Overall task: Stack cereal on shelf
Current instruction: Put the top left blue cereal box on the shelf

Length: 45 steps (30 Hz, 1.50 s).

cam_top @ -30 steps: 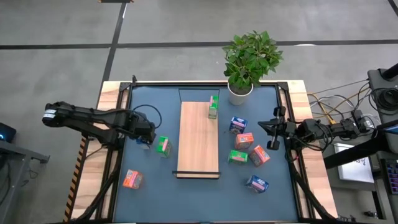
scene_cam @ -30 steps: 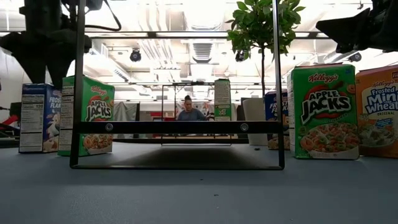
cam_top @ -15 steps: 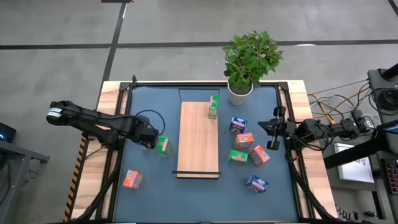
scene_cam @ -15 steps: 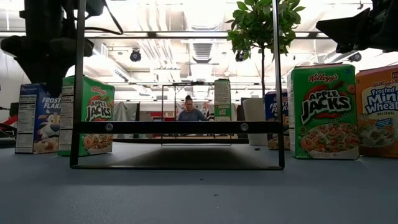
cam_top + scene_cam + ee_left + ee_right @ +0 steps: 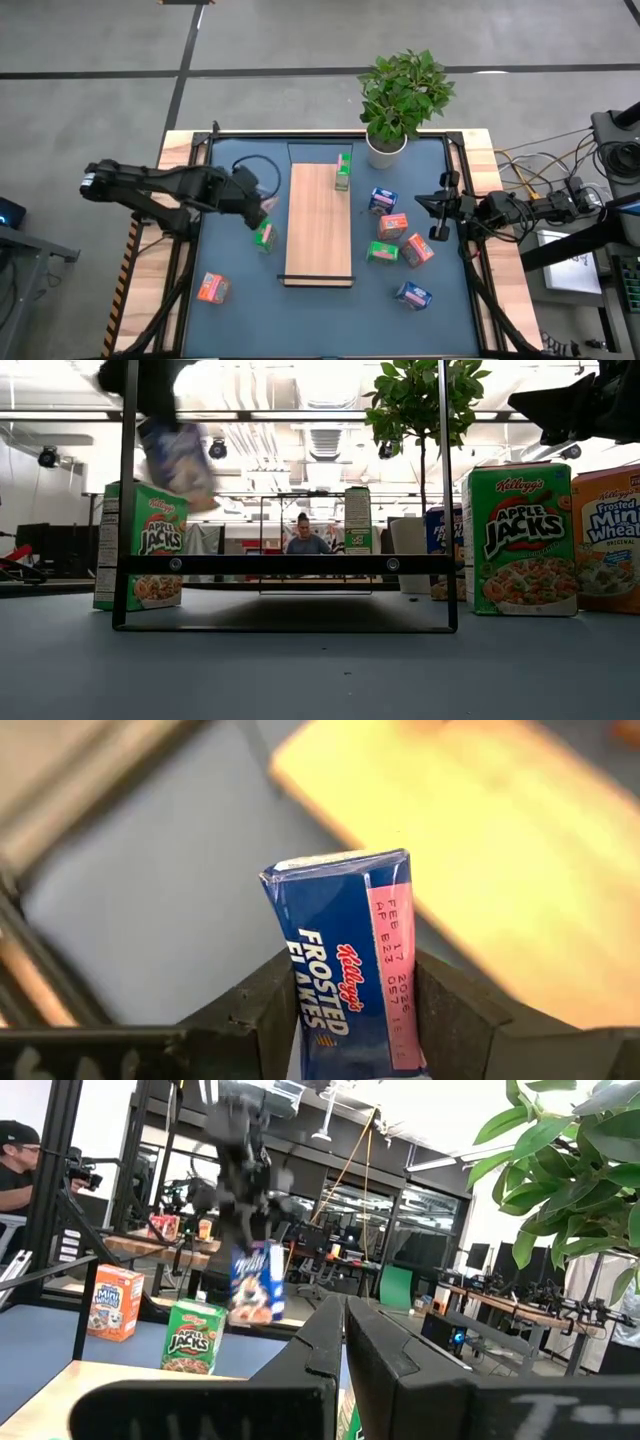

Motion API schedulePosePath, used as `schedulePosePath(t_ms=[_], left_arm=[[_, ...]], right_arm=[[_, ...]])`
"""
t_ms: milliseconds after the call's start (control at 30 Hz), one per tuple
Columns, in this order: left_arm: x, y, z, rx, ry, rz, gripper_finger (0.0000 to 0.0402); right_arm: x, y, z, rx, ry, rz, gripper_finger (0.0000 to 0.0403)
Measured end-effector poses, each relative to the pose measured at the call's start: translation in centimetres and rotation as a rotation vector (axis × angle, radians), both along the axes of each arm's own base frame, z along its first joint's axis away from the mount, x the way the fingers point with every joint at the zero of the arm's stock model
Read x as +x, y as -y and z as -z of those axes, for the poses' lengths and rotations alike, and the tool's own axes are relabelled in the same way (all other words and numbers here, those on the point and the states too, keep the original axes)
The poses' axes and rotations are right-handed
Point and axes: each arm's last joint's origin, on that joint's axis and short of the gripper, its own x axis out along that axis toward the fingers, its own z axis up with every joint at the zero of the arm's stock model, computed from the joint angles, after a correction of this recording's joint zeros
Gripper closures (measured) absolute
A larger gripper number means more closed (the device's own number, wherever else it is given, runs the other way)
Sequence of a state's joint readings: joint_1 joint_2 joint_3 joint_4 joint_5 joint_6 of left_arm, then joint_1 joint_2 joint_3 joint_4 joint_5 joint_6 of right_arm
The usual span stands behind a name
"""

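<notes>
My left gripper (image 5: 252, 203) is shut on a blue cereal box (image 5: 350, 960) and holds it in the air just left of the shelf (image 5: 320, 222), the light-wood board in the table's middle. In the low view the blue box (image 5: 178, 458) hangs tilted above a green box (image 5: 145, 545) that stands on the table. Another green box (image 5: 343, 172) stands on the shelf's far end. My right gripper (image 5: 437, 208) hovers shut at the table's right side, touching nothing. My left gripper pinches the blue box between its two fingers (image 5: 455, 1015), which lie on the two faces beside the narrow printed panel (image 5: 305, 1005). The fingers slant down from the table's left. The box hangs below them, tilted and clear of the table.
Several loose cereal boxes lie right of the shelf, among them a blue one (image 5: 382, 201), an orange one (image 5: 392, 226) and a green one (image 5: 381, 252). An orange box (image 5: 211, 288) lies near left. A potted plant (image 5: 400, 95) stands at the far edge.
My left gripper has taken hold of the blue box beside the green one and lifted it clear of the table. It has gone up and toward the shelf, rolling as it rose, so the box now hangs tilted. The green box has stayed in place.
</notes>
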<state>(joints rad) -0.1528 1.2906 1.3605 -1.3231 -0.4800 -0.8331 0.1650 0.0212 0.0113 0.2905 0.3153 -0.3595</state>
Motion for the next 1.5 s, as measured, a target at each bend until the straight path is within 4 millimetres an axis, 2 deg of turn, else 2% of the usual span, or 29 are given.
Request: schedulePosePath(t_ms=[133, 233, 333, 467, 633, 733, 867, 1267, 1500], left_arm=[[3.2, 0.2, -2.9, 0.111, -0.003, 0.172, 0.0247], [6.4, 0.6, -3.7, 0.17, -0.048, 0.338, 0.0247], [9.6, 1.1, -3.3, 0.217, -0.147, 0.557, 0.0247], [13.6, 1.7, -1.4, 0.258, -0.277, 0.84, 0.0247], [16.9, 1.8, 0.6, 0.27, -0.36, 1.068, 0.0247], [18.0, 1.6, 1.6, 0.239, -0.379, 1.187, 0.0248], [18.8, 0.7, 2.4, 0.19, -0.367, 1.257, 0.0249], [19.7, -3.2, 4.4, 0.168, -0.366, 1.171, 0.0225], [19.6, -3.9, 4.8, 0.157, -0.376, 1.157, 0.0205]], right_arm=[[0.0, 0.0, 0.0, 0.0, 0.0, 0.0, 0.0394], [0.0, 0.0, 0.0, 0.0, 0.0, 0.0, 0.0394], [0.0, 0.0, 0.0, 0.0, 0.001, 0.0, 0.0394], [0.0, 0.0, 0.0, 0.0, 0.001, 0.0, 0.0394], [0.0, 0.0, 0.0, -0.001, 0.0, 0.0, 0.0394], [0.0, 0.0, 0.0, 0.0, 0.0, 0.0, 0.0394], [0.0, 0.0, 0.0, 0.0, 0.0, 0.0, 0.0394], [0.0, 0.0, 0.0, -0.004, -0.001, 0.001, 0.0394], [0.0, 0.0, 0.0, -0.004, -0.001, 0.001, 0.0394]])
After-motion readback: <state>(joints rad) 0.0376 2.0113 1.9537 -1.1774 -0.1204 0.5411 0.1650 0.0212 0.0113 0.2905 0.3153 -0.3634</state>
